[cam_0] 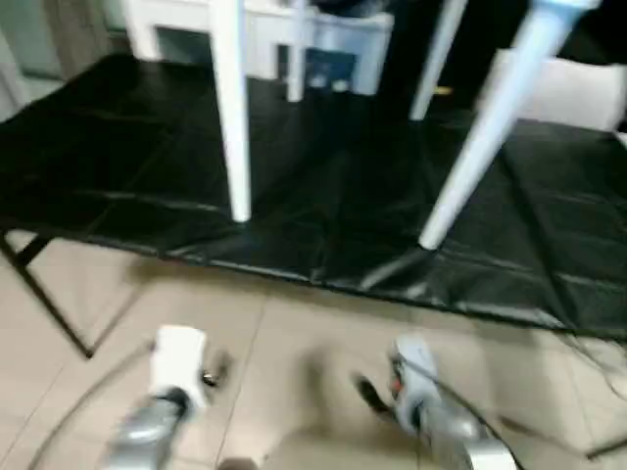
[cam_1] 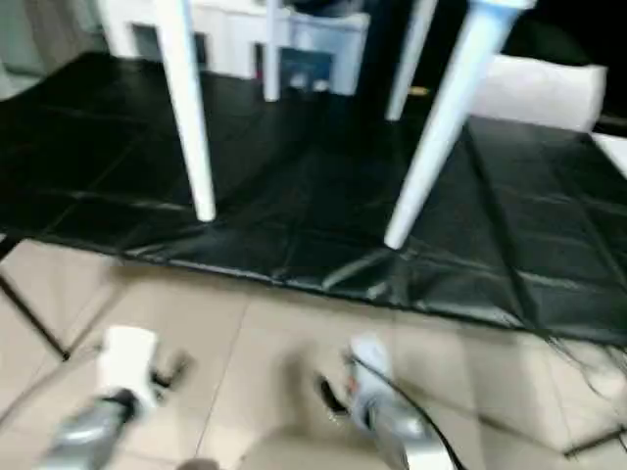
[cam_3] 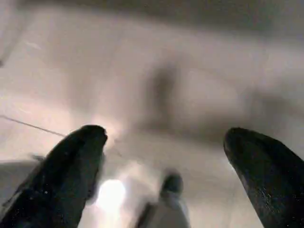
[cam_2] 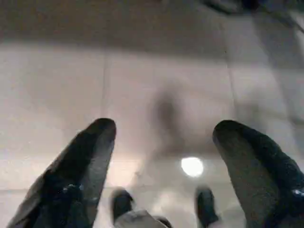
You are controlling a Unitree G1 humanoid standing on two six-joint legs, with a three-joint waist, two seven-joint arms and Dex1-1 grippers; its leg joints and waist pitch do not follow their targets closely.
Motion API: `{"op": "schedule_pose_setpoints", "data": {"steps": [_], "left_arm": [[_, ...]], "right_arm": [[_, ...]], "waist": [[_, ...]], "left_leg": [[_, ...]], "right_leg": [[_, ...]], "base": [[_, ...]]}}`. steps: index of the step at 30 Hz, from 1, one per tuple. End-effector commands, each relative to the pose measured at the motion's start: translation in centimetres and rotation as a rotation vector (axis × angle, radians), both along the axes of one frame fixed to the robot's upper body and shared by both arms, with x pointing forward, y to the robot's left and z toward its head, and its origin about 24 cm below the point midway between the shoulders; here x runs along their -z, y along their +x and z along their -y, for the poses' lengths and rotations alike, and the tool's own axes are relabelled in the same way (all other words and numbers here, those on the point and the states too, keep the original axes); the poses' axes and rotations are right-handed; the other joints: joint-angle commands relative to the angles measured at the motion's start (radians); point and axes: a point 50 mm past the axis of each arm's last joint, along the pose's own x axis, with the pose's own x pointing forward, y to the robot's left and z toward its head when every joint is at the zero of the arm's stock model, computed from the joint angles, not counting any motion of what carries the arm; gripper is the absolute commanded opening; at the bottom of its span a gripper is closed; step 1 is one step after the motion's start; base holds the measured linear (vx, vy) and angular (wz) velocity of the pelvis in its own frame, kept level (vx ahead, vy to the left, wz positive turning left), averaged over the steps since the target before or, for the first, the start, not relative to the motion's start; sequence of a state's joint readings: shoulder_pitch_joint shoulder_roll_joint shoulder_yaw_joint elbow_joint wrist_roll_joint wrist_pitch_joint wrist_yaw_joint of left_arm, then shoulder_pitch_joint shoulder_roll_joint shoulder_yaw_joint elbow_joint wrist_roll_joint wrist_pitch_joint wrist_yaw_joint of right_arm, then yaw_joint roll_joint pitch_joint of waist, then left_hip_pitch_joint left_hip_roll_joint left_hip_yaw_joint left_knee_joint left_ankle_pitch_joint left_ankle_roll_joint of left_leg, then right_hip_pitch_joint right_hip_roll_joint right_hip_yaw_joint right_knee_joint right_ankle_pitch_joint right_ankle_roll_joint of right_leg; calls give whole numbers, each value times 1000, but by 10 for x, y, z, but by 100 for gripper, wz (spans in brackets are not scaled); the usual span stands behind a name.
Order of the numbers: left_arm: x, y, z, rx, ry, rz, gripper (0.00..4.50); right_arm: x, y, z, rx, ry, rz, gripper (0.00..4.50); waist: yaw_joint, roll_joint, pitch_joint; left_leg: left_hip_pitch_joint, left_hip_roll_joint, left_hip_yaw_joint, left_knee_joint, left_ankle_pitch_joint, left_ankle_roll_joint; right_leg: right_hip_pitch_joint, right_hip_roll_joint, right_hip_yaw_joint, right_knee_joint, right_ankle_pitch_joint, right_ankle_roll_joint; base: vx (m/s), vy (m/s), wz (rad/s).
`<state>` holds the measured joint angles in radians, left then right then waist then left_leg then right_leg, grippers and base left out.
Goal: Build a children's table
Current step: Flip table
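Standing on a black-covered bench point(cam_0: 323, 206), white table legs point(cam_0: 232, 108), tiled floor point(cam_0: 284, 343)

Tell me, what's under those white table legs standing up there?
The white legs stand on a black sheet covering a work surface. Whatever lies beneath the sheet is hidden, apart from a dark frame leg over the tiled floor.

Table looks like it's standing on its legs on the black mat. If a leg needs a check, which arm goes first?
Neither is clearly better. Both the left gripper and the right gripper hang low over the floor tiles, open and empty, short of the black mat. Each faces its own near leg: left leg, right leg.
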<state>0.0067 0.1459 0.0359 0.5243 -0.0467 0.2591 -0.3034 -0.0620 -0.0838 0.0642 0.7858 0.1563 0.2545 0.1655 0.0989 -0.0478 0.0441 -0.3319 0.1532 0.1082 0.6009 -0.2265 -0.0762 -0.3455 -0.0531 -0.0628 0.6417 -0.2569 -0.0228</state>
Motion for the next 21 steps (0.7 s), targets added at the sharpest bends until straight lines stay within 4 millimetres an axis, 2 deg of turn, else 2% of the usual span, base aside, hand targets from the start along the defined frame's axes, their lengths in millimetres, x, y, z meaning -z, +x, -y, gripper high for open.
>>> {"op": "schedule_pose_setpoints", "data": {"steps": [1,2,3,4,5,6,7,8,9,11,13,14,15,16,17,18,21], "left_arm": [[17,-6,-1,-10,-1,-97,401],[20,-7,-2,-16,14,-113,411],[20,-7,-2,-16,14,-113,424],[32,-13,-5,-56,47,-184,433],[32,-14,-5,-58,47,-187,439],[40,-21,-6,-105,36,-248,442],[45,-26,-6,-112,28,-288,446],[45,-27,-6,-112,29,-292,446],[52,-38,-5,-107,33,-360,446],[56,-46,-5,-145,28,-416,446],[59,-50,-4,-179,21,-440,446],[60,-51,-5,-190,28,-452,446],[61,-53,-5,-191,38,-460,446],[62,-54,-4,-194,42,-470,446],[63,-55,-4,-198,36,-476,446],[64,-57,-2,-199,27,-489,446],[65,-59,-1,-199,19,-499,446]], "right_arm": [[9,-4,10,69,-62,-61,450],[12,-7,12,70,-84,-86,450],[12,-7,12,70,-84,-86,450],[19,-16,13,108,-74,-152,450],[19,-16,13,109,-73,-154,450],[24,-23,12,129,-46,-208,450],[29,-32,10,114,-47,-251,450],[29,-33,10,113,-47,-255,450],[35,-46,8,105,-43,-320,450],[37,-50,8,94,-47,-334,450],[38,-51,7,85,-47,-336,450],[38,-51,7,76,-47,-336,450],[38,-50,7,68,-47,-334,450],[38,-50,7,64,-45,-333,450],[38,-50,6,64,-41,-334,450],[38,-50,6,61,-35,-337,450],[38,-50,5,49,-29,-342,450]], "waist": [[-16,1,-20],[-22,4,-23],[-28,4,-26],[-34,6,-27],[-37,5,-27],[-43,8,-28],[-43,5,-30],[-44,4,-32],[-43,7,-34],[-40,5,-37],[-35,7,-42],[-36,-1,-41],[-33,4,-40],[-33,-2,-37],[-32,-2,-35],[-32,-7,-33],[-32,-5,-28]], "left_leg": [[-8,74,-18,-105,-386,-25],[-11,71,-17,-104,-372,-29],[-15,75,-19,-105,-348,-31],[-16,77,-16,-103,-325,-26],[-14,77,-15,-103,-322,-21],[-15,80,-14,-102,-312,-15],[-17,82,-12,-101,-279,-5],[-17,82,-9,-98,-263,0],[-15,85,-5,-95,-237,9],[-20,86,0,-93,-176,26],[-16,90,5,-88,-115,52],[-17,89,8,-87,-106,61],[-15,89,9,-87,-104,71],[-16,89,11,-88,-122,75],[-14,91,11,-91,-148,70],[-13,93,11,-92,-163,66],[-10,95,10,-98,-230,39]], "right_leg": [[22,-115,62,-125,-414,-128],[21,-115,62,-127,-432,-113],[24,-120,62,-128,-418,-99],[21,-118,63,-126,-373,-109],[19,-116,63,-126,-357,-113],[19,-118,65,-122,-322,-130],[22,-119,64,-119,-275,-147],[20,-119,65,-116,-250,-158],[19,-121,66,-112,-198,-182],[25,-120,64,-101,-113,-209],[26,-119,60,-90,4,-240],[25,-117,60,-90,21,-245],[26,-119,59,-89,24,-250],[26,-121,60,-94,-13,-246],[25,-123,61,-99,-65,-240],[24,-123,60,-101,-93,-235],[19,-127,64,-112,-216,-211]], "base": [[0,0,0],[0,0,0],[0,0,0],[0,0,0],[0,0,0],[0,0,0],[0,0,0],[0,0,0],[0,0,0],[51,3,-2],[0,0,0],[0,0,0],[0,0,0],[0,0,0],[0,0,0],[0,0,0],[0,0,0]]}}
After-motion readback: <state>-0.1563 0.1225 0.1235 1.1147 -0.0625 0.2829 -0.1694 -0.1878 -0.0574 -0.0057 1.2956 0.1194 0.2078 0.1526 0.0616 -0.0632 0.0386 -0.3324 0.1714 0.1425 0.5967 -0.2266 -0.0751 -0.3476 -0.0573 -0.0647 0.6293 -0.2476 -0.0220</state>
